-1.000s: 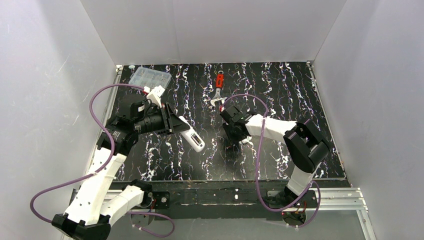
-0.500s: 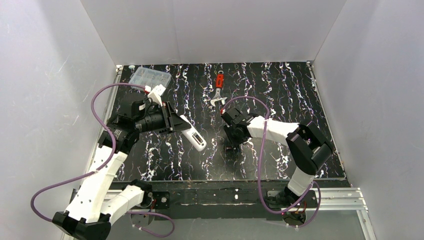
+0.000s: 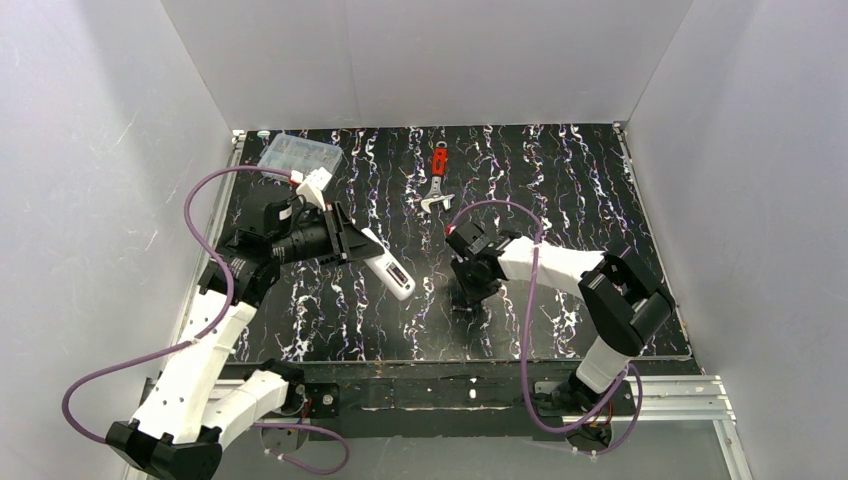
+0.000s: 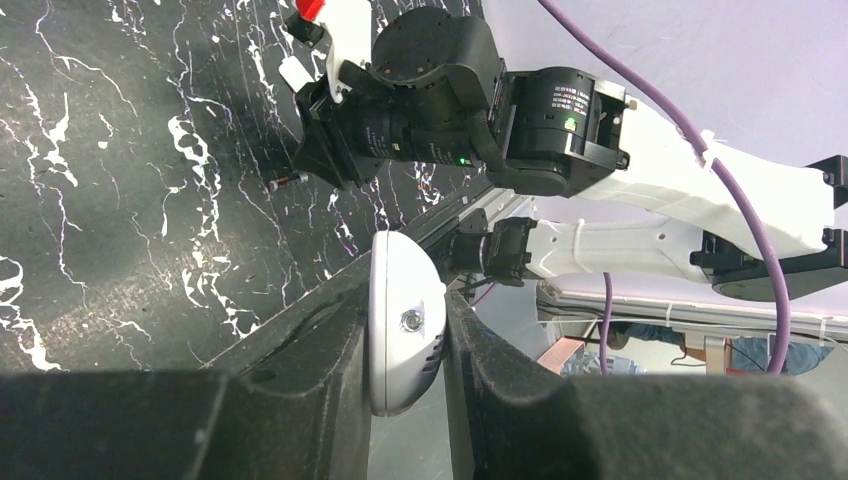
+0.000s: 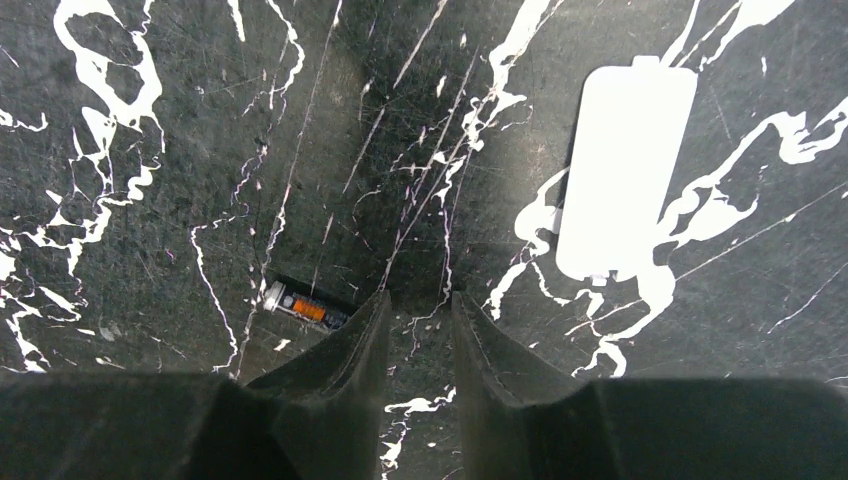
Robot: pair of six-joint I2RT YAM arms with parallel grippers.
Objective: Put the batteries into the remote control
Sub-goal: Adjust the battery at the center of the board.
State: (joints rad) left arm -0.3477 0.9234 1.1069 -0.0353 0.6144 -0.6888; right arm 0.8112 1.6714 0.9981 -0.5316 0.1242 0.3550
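Note:
My left gripper (image 3: 352, 246) is shut on one end of the white remote control (image 3: 389, 269) and holds it above the table at the left. In the left wrist view the remote control (image 4: 404, 318) stands edge-on between the two fingers of that gripper (image 4: 405, 335). My right gripper (image 5: 420, 298) hangs low over the table at the centre, open by a narrow gap with nothing in it. One dark battery (image 5: 304, 306) with an orange band lies just left of its left finger. The battery (image 4: 288, 182) also shows below that gripper in the left wrist view.
A flat white battery cover (image 5: 625, 170) lies on the table ahead and right of the right fingers. A red-handled wrench (image 3: 438, 178) lies further back at the centre. A clear compartment box (image 3: 300, 155) sits in the back left corner.
The right gripper has shifted a little toward the near edge and its jaws have narrowed slightly. The left gripper with the remote has barely moved.

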